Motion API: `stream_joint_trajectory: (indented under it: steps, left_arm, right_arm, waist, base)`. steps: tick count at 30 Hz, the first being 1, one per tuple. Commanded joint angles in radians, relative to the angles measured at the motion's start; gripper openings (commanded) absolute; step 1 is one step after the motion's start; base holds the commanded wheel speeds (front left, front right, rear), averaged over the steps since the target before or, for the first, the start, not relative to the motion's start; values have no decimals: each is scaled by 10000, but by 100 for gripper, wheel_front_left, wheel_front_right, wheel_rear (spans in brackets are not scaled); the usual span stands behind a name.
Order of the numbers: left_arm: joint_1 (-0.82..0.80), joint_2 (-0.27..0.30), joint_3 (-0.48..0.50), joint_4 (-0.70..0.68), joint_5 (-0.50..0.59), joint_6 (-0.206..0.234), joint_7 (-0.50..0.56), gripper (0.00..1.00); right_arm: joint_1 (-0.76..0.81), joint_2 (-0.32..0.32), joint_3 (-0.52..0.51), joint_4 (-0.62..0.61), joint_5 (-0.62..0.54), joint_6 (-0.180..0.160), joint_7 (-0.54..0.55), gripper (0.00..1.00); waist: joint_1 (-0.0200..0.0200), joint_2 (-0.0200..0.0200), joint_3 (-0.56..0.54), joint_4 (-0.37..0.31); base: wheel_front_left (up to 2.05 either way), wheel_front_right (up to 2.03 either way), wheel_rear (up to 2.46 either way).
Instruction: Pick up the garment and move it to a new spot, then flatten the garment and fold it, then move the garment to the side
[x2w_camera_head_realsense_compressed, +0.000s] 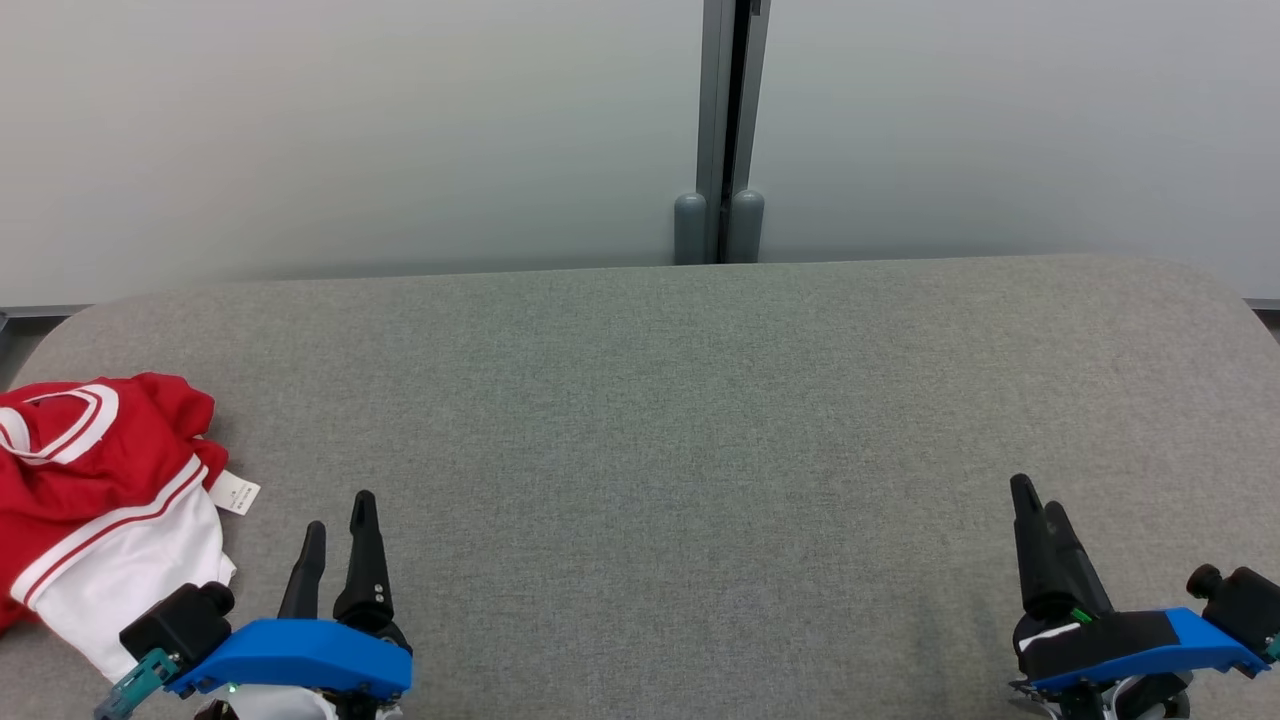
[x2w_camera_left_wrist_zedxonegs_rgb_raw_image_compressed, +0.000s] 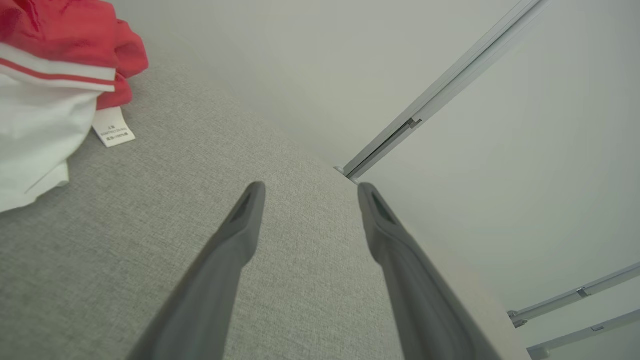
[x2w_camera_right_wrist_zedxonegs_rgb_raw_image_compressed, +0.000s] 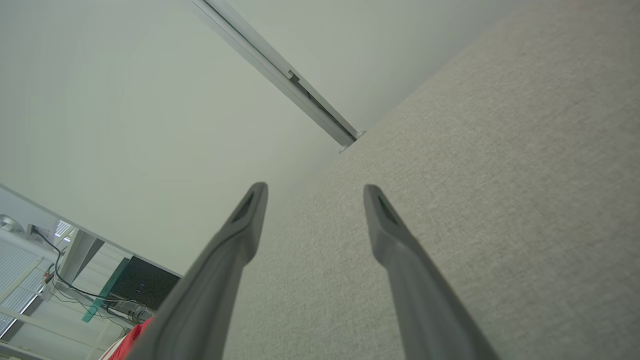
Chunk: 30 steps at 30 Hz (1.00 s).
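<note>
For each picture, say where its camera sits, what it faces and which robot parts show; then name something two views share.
Head: from above, down onto the table; left pincer and right pincer show.
Left wrist: along its own open fingers, across table toward wall.
Right wrist: same, its own fingers.
Shared: garment, head and left wrist.

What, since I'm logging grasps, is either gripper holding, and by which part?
Nothing is held. The left gripper and right gripper have open, empty jaws; the garment lies beside the left gripper, outside its jaws.
</note>
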Motion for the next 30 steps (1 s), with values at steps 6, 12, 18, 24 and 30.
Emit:
stream_joint_trajectory:
  steps: [6,12,18,24,30]
  left_arm:
    - [-177,152,-251,-34,1013,140,-275,100]
    - [-150,201,-416,-21,1716,240,-448,100]
    - [-97,242,-563,-22,2324,276,-613,100]
    - [-69,275,-703,26,2889,344,-769,100]
    - [-38,290,-803,67,3425,425,-912,100]
  right_arm:
    - [-110,-75,42,-190,-983,24,-273,100]
    - [-89,-79,67,-203,-1716,26,-448,100]
    - [-66,-83,78,-221,-2410,27,-599,100]
    - [-27,-87,5,-238,-3091,28,-656,100]
    - [16,-90,-113,-252,-3719,30,-705,100]
  waist:
    - [0,0,-1,15]
    - [0,0,-18,34]
    - [0,0,-31,61]
    - [0,0,-45,85]
    - [0,0,-52,99]
  base:
    - [0,0,0]
    - [0,0,0]
    - [0,0,0]
    - [0,0,0]
    - [0,0,0]
